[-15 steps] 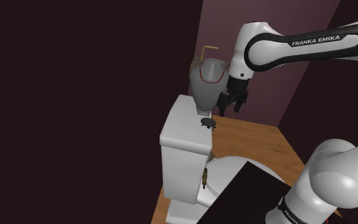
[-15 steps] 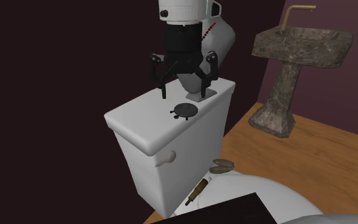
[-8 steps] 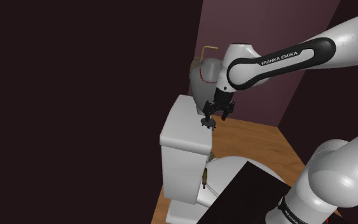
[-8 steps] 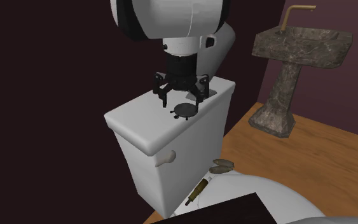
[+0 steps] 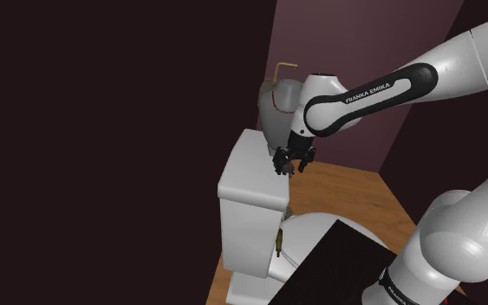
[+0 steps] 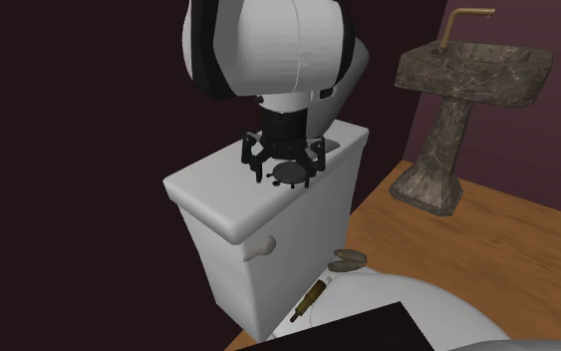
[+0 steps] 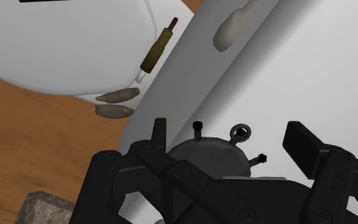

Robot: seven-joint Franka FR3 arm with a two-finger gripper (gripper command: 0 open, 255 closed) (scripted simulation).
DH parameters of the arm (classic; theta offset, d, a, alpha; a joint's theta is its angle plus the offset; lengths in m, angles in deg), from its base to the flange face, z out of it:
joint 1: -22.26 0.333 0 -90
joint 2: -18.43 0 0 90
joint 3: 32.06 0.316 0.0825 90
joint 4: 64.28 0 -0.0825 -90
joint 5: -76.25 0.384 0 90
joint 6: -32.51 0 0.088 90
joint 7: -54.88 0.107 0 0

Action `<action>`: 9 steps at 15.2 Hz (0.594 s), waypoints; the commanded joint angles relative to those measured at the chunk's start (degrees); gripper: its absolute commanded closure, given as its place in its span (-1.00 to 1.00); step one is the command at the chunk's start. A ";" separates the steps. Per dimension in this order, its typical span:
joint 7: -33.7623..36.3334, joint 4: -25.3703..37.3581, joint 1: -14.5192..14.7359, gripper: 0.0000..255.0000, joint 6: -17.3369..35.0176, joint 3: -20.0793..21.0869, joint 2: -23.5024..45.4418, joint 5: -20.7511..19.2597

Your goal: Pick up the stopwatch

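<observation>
The stopwatch (image 6: 290,175) is a small dark round disc with short knobs and a ring, lying flat on the white toilet tank lid (image 6: 218,189). My black gripper (image 6: 285,167) has come straight down over it and stands open, one finger on each side, neither touching it. In the wrist view the stopwatch (image 7: 213,153) lies between the fingertips (image 7: 159,135), its ring pointing away from the hand. In the shoulder view the gripper (image 5: 285,164) is low over the tank lid (image 5: 244,173) and covers most of the stopwatch.
A grey bust with a red necklace (image 5: 278,97) stands at the back of the tank, close behind the hand. A stone pedestal sink (image 6: 467,80) stands on the wooden floor (image 6: 527,249). Below the tank are the toilet bowl (image 6: 408,299) and a brass hinge (image 6: 311,296).
The arm has lowered the gripper from above the tank until its fingers straddle the stopwatch. The fingers have stayed apart. The stopwatch has not moved.
</observation>
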 commanded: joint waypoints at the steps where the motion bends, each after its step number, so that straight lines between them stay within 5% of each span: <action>1: -0.07 -0.31 -0.04 -1.00 0.49 -0.06 0.15 -0.02; 2: -0.07 -0.24 -0.03 1.00 0.48 -0.06 0.21 -0.01; 9: -0.07 -0.24 -0.03 1.00 0.49 -0.06 0.22 -0.01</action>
